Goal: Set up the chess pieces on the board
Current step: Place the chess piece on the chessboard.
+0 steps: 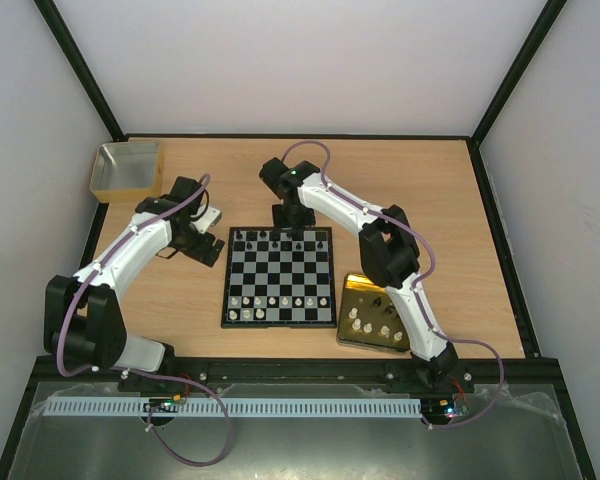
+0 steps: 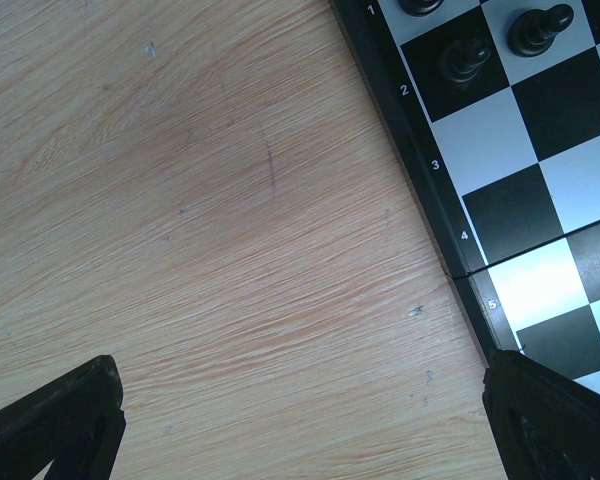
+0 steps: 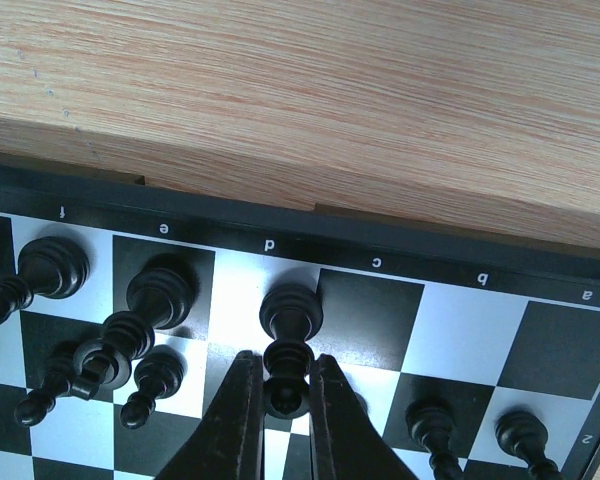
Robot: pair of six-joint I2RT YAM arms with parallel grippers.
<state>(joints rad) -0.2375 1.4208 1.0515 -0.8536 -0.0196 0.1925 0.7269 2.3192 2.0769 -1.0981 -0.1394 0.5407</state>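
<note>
The board lies in the middle of the table. Black chess pieces stand along its far rows and white ones along its near rows. My right gripper is over the far edge. In the right wrist view the right gripper is shut on the head of a tall black piece whose base rests on the white d square of the board. My left gripper is open and empty over bare wood, just left of the board, where black pawns show.
A shiny gold tray with several white pieces lies right of the board, under my right arm. A yellowish square box stands at the far left. Other black pieces stand close to the left of the held piece.
</note>
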